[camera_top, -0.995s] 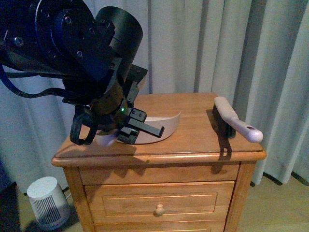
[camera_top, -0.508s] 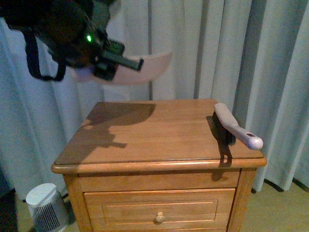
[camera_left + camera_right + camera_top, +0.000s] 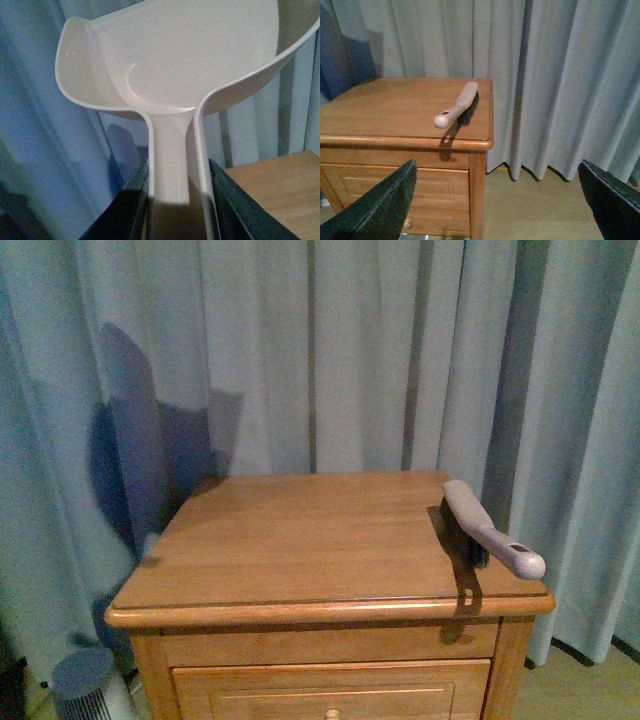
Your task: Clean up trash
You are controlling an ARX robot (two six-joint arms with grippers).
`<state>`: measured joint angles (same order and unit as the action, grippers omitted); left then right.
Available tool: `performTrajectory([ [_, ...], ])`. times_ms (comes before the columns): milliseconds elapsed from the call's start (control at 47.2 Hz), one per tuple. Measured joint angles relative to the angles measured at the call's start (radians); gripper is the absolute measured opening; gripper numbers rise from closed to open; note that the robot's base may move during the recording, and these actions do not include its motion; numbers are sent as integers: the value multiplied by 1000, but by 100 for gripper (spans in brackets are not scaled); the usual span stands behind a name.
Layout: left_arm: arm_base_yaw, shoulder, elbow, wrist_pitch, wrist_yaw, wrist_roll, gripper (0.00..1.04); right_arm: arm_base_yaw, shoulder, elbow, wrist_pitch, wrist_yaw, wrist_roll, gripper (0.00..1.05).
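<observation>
My left gripper [image 3: 177, 200] is shut on the handle of the beige dustpan [image 3: 175, 65], held up in the air in front of the curtain; the pan's scoop looks bare. Neither arm shows in the front view. My right gripper [image 3: 495, 200] is open and empty, off to the side of the wooden nightstand [image 3: 385, 110], above the floor. A beige hand brush [image 3: 490, 530] lies on the nightstand's right edge [image 3: 330, 608]; it also shows in the right wrist view [image 3: 457, 106]. No white wad of trash is in view.
Grey curtains [image 3: 350, 350] hang behind the nightstand. A small white round appliance [image 3: 85, 685] stands on the floor at the lower left. The nightstand has drawers [image 3: 395, 185]. Wooden floor [image 3: 535, 210] lies to its right.
My left arm has lifted the dustpan off the nightstand and up out of the front view. The front view has tilted a little. The brush has not moved.
</observation>
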<state>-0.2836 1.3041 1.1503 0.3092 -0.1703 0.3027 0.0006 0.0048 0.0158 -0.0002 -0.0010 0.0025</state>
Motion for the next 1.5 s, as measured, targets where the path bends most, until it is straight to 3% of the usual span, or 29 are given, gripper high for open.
performTrajectory([
  [381,255,-533,-404,-105,339,-4,29,0,0,0,0,0,0,97],
  [593,366,-673,-479,-198,443,-21,29,0,0,0,0,0,0,97],
  [911,356,-766,-534,-280,439,-31,29,0,0,0,0,0,0,97],
  [1504,306,-775,-542,-296,410,-32,29,0,0,0,0,0,0,97],
])
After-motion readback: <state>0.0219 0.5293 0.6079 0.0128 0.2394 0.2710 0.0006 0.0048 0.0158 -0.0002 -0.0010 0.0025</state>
